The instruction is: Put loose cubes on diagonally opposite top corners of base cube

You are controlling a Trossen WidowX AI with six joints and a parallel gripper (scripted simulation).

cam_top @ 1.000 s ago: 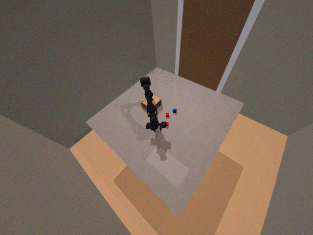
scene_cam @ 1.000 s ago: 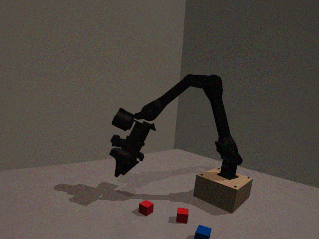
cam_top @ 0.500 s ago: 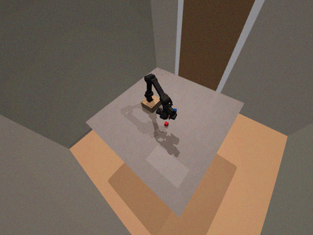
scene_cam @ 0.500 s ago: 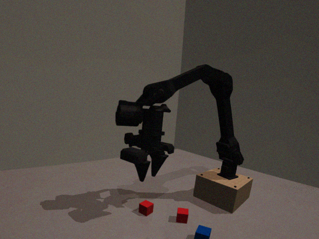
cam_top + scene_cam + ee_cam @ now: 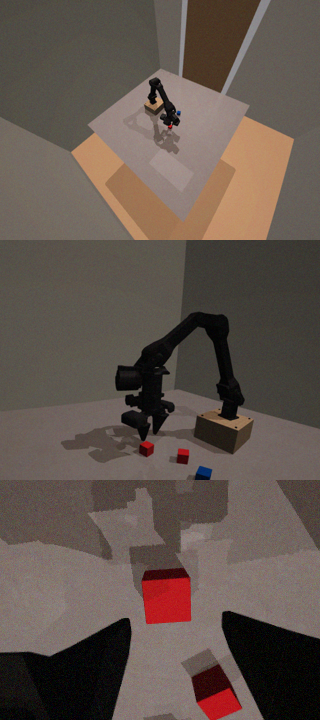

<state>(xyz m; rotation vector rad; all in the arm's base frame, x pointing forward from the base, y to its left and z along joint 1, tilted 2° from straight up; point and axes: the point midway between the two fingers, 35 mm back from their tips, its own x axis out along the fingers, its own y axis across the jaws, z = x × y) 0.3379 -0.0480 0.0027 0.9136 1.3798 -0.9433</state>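
While the claw (image 5: 170, 123) (image 5: 149, 437) (image 5: 176, 622) points down, fingers apart, one red cube (image 5: 169, 126) (image 5: 146, 448) (image 5: 167, 600) sits level, the other red cube (image 5: 183, 456) (image 5: 217, 692) angled differently

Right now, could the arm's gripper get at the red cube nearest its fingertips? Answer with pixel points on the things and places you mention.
Probably yes: the open gripper (image 5: 149, 436) (image 5: 176, 622) hangs just above that red cube (image 5: 169, 126) (image 5: 146, 448) (image 5: 167, 600), nothing visibly between.

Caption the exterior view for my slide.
Open end effector poised above the table near two red cubes, with a blue cube at the frame's bottom edge.
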